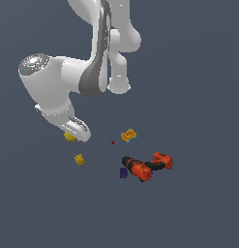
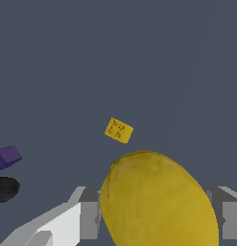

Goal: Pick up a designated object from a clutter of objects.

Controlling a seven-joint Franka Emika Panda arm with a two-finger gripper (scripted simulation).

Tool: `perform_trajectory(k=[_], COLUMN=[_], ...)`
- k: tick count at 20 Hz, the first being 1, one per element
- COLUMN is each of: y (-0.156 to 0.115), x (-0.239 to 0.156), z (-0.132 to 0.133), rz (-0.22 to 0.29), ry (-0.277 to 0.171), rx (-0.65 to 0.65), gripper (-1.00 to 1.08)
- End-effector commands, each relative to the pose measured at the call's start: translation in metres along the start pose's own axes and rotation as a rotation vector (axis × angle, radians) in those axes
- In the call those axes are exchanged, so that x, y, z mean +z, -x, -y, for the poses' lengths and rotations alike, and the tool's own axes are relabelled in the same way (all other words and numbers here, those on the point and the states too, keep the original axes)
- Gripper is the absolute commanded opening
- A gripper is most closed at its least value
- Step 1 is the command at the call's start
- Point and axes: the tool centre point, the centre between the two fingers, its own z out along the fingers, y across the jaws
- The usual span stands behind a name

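While the glossy white arm bends low at the exterior view's left, its pincer (image 2: 153, 218) straddles the smooth, oval lemon (image 2: 158, 202), fingers at both flanks; contact I cannot tell. Rightward lie the angular orange-and-black drill (image 1: 146, 167), a purple cube (image 1: 123, 172) and a patterned yellow block (image 1: 80, 159).

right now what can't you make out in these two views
- Exterior view: the gripper covers most of the yellow ball; whether its jaws touch it is hidden.
- Wrist view: the ball runs off the picture's edge; the fingers are cut off too.
- Exterior view: the red dot is too small to identify.
- Wrist view: the drill is cropped to a black end.
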Motion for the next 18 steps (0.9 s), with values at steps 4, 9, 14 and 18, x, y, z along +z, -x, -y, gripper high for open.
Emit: perform_trajectory(k=[4,9,14,18], y=[-0.001,-0.002,-0.005,-0.006], x=[-0.062,-0.114,-0.161,-0.189], z=[0.026,0.049,0.070,0.083], rz=[-0.001,-0.001,-0.001,-0.001], ry=[0.002,0.002,0.001,0.000], rx=[0.001,0.001,0.000,-0.001], gripper=[-1.00,-1.00,-1.00,-1.00])
